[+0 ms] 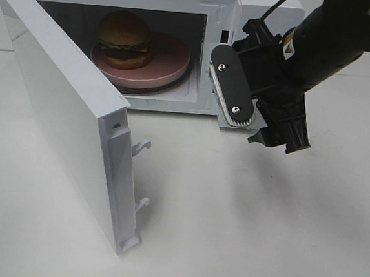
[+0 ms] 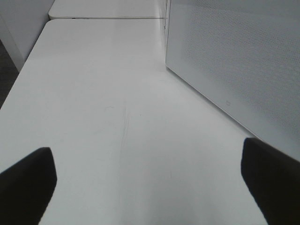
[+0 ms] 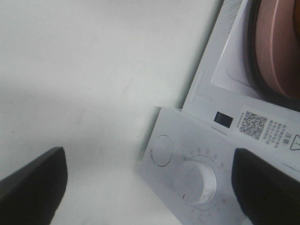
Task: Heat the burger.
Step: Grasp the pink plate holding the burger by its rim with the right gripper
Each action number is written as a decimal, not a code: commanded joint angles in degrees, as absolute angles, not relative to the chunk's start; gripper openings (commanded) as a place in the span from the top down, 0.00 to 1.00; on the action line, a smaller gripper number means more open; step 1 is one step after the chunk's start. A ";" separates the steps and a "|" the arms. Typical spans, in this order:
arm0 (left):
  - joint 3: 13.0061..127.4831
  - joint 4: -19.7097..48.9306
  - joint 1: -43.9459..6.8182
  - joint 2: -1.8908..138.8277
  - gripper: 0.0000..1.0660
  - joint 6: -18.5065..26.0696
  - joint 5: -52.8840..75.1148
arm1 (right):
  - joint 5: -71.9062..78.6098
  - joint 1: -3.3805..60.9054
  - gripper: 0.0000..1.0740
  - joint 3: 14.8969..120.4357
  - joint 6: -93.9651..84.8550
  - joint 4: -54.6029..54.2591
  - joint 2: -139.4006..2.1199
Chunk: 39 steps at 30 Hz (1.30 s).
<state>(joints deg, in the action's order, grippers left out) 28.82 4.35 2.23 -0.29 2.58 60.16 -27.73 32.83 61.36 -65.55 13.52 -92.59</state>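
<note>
The burger (image 1: 123, 39), with a golden-brown bun, green lettuce and a dark patty, sits on a pink plate (image 1: 162, 68) inside the white microwave (image 1: 219, 8). The microwave's door (image 1: 64, 115) is swung wide open to the left. My right gripper (image 1: 260, 112) hangs open and empty just in front of the microwave's control panel, right of the cavity. In the right wrist view the right gripper (image 3: 150, 187) has its dark fingers spread on either side of the dial (image 3: 199, 180) and round button (image 3: 162, 150). The left gripper (image 2: 149, 183) is open and empty above the table, beside the microwave's open door.
The open door juts toward the front of the white table (image 1: 241, 234). A pink plate edge (image 3: 276, 51) shows in the right wrist view. A seam between table tops (image 2: 108, 18) runs behind the microwave.
</note>
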 commanded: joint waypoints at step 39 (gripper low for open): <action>28.65 4.18 2.35 -1.38 0.06 2.35 59.42 | -19.65 39.02 0.22 87.38 -58.61 22.12 -118.60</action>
